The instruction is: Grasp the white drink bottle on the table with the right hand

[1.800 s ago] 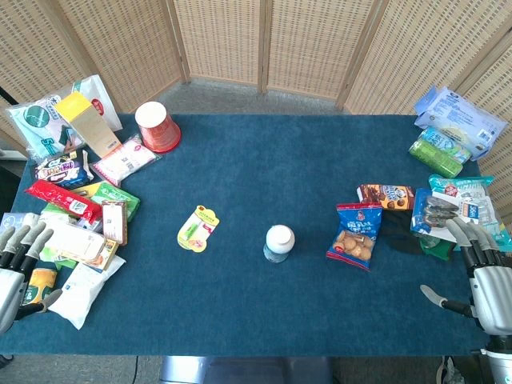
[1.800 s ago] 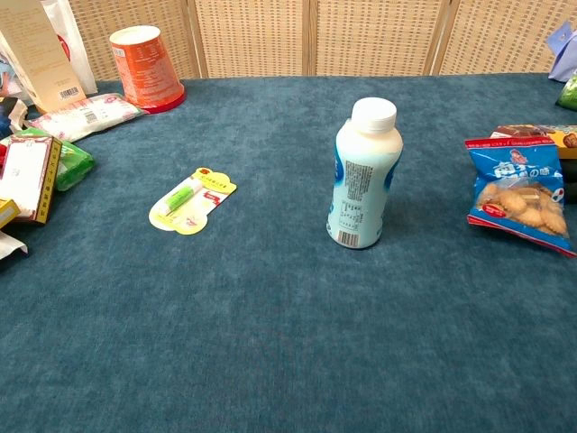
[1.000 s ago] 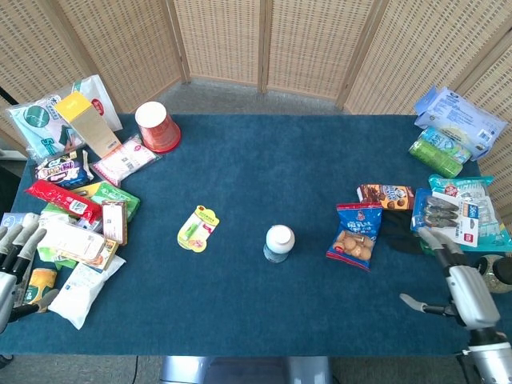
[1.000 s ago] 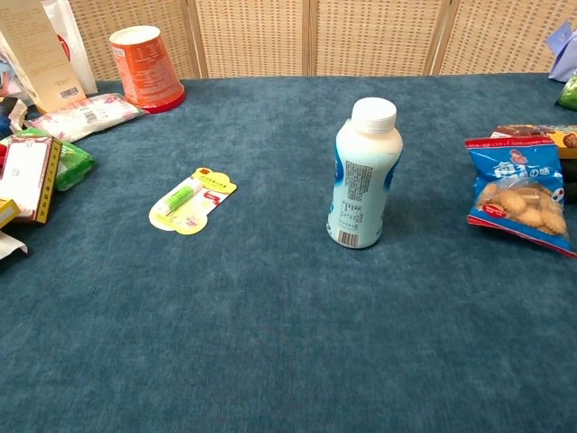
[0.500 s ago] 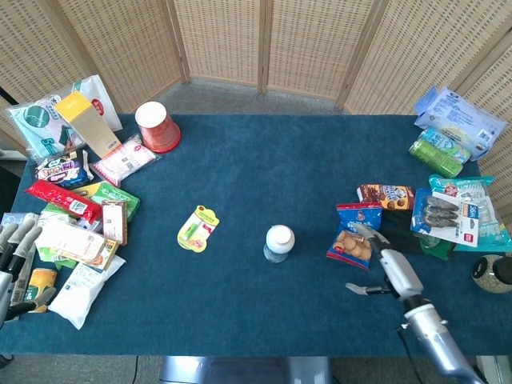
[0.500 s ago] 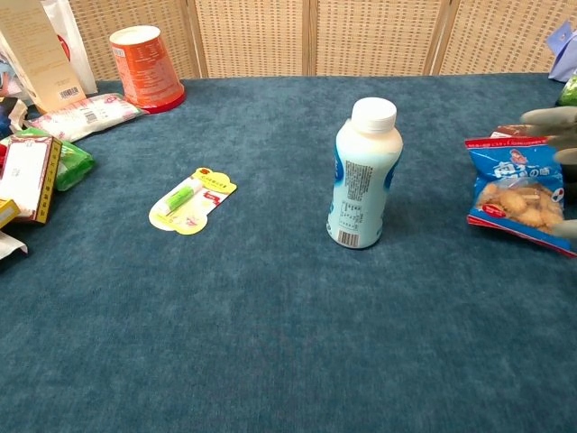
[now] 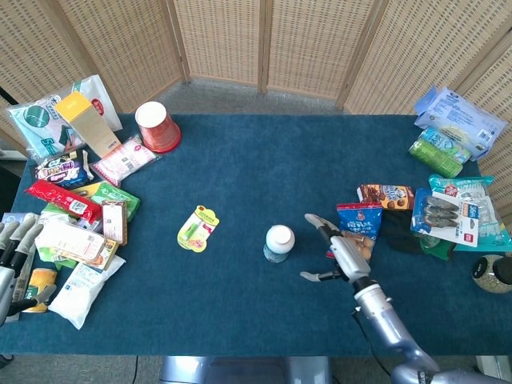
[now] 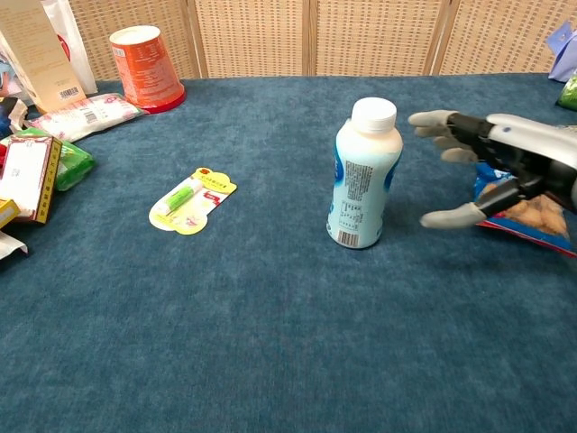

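Bottle [image 8: 364,174], white w/ white cap, stands upright near centre of blue counter [image 7: 240,176]; label text faces chest cam. Nothing touches it.

My right hand [image 8: 491,166] is just beside it on its right, apart from it, visible gap in chest view. Fingers [image 8: 435,123] spread wide and reaching toward cap height, thumb lower, pointing at bottle's mid body. Hand empty, holds nothing. In head view same hand [image 7: 334,250] sits between bottle [image 7: 279,242] and blue cookie bag [image 7: 358,230], partly over the bag.

My left hand [image 7: 11,260] at far left counter edge, fingers extended and apart, no object in it; hovers above the counter next to the snack pile.

Other items: yellow card w/ green tube [image 8: 191,200] lies flat, left of bottle, well apart. Red paper cup [image 8: 145,67] inverted at back left. Snack pile [image 7: 76,200] along left side: packets, boxes, red wrapper. Brown cookie box [image 7: 386,194] just behind blue bag. More packets at right edge, incl. green pack [image 7: 436,152] and pale blue bag [image 7: 459,112]. Wicker screen [image 7: 264,40] behind counter.
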